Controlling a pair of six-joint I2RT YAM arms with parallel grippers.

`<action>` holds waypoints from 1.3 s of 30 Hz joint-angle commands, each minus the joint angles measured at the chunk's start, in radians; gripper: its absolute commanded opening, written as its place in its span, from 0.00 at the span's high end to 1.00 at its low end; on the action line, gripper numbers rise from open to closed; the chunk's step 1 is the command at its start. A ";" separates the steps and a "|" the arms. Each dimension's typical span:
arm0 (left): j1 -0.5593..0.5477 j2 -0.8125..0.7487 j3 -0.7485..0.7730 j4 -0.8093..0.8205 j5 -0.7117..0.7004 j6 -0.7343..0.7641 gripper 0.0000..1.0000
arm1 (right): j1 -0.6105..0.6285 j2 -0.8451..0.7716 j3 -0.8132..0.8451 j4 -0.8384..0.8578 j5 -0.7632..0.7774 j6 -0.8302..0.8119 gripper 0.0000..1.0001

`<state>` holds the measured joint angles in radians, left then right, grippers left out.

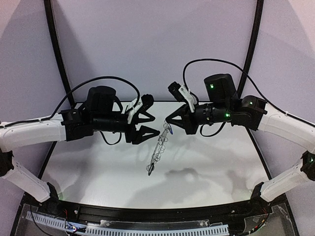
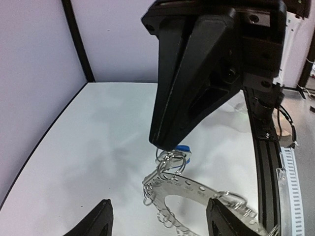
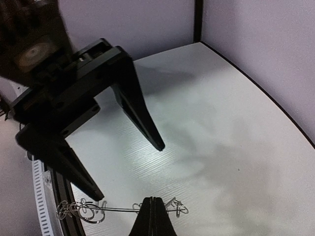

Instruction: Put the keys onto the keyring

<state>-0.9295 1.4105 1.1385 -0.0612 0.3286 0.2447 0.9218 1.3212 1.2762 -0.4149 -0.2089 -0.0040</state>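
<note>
Your right gripper [image 1: 168,120] was clamped shut on the keyring [image 1: 158,146], dangling it above the table [image 1: 98,167]. Your left gripper [image 1: 155,124] stood wide just beside it. The blue-tagged key [image 2: 183,149] looked clipped on. The black-tagged key looked to be hanging at the bottom.

Probably a robotics lab test booth: a white table [image 1: 206,172] boxed in by plain lilac panels [image 1: 157,39], black frame poles [image 1: 56,49], and a cable strip [image 1: 147,228] along the near edge.
</note>
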 commanded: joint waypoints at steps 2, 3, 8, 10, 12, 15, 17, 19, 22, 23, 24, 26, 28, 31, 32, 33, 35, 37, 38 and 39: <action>0.003 -0.025 0.044 -0.092 0.107 0.043 0.38 | 0.003 -0.032 -0.026 0.093 -0.173 -0.079 1.00; 0.003 -0.018 0.055 -0.094 0.128 0.028 0.40 | 0.003 -0.029 -0.026 0.099 -0.182 -0.080 1.00; 0.003 0.024 0.086 -0.097 0.161 -0.001 0.54 | 0.003 -0.025 -0.027 0.110 -0.221 -0.082 1.00; 0.003 0.030 0.090 -0.100 0.158 -0.002 0.62 | 0.003 -0.027 -0.029 0.120 -0.229 -0.077 1.00; 0.003 0.031 0.089 -0.100 0.158 -0.002 0.67 | 0.003 -0.028 -0.028 0.127 -0.225 -0.074 1.00; 0.004 0.034 0.085 -0.104 0.163 0.002 0.68 | 0.003 -0.028 -0.023 0.123 -0.230 -0.076 1.00; 0.004 0.035 0.083 -0.103 0.164 0.004 0.70 | 0.003 -0.031 -0.024 0.123 -0.240 -0.077 1.00; 0.003 0.038 0.084 -0.098 0.164 0.002 0.72 | 0.003 -0.031 -0.024 0.123 -0.250 -0.078 1.00; 0.003 0.042 0.089 -0.085 0.177 -0.004 0.75 | 0.003 -0.030 -0.024 0.120 -0.265 -0.076 1.00; 0.003 0.043 0.090 -0.081 0.180 -0.005 0.76 | 0.003 -0.030 -0.024 0.120 -0.266 -0.076 1.00; 0.003 0.044 0.091 -0.081 0.181 -0.003 0.78 | 0.003 -0.031 -0.024 0.120 -0.270 -0.076 1.00; 0.003 0.049 0.097 -0.091 0.178 0.001 0.86 | 0.003 -0.034 -0.024 0.122 -0.266 -0.076 1.00; 0.004 0.054 0.106 -0.101 0.170 0.002 0.96 | 0.003 -0.037 -0.026 0.124 -0.268 -0.077 1.00; 0.004 0.059 0.114 -0.105 0.160 -0.004 0.99 | 0.004 -0.037 -0.025 0.126 -0.283 -0.076 1.00; 0.003 0.059 0.114 -0.103 0.159 -0.008 0.99 | 0.004 -0.037 -0.026 0.125 -0.282 -0.077 1.00; 0.004 0.058 0.113 -0.099 0.154 -0.016 0.99 | 0.002 -0.037 -0.028 0.125 -0.277 -0.085 1.00; 0.003 0.047 0.106 -0.089 0.146 -0.035 0.99 | 0.003 -0.044 -0.035 0.105 -0.236 -0.132 1.00; 0.004 0.036 0.094 -0.063 0.122 -0.063 0.99 | 0.002 -0.058 -0.050 0.095 -0.212 -0.177 1.00; 0.003 0.014 0.068 -0.038 0.100 -0.087 0.99 | 0.003 -0.078 -0.074 0.095 -0.199 -0.215 1.00; 0.003 0.006 0.059 -0.024 0.092 -0.103 0.99 | 0.003 -0.087 -0.085 0.099 -0.194 -0.228 1.00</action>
<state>-0.9298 1.4647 1.2236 -0.1402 0.4805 0.2134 0.9207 1.2972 1.2407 -0.3408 -0.4332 -0.1310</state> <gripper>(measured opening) 0.012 0.010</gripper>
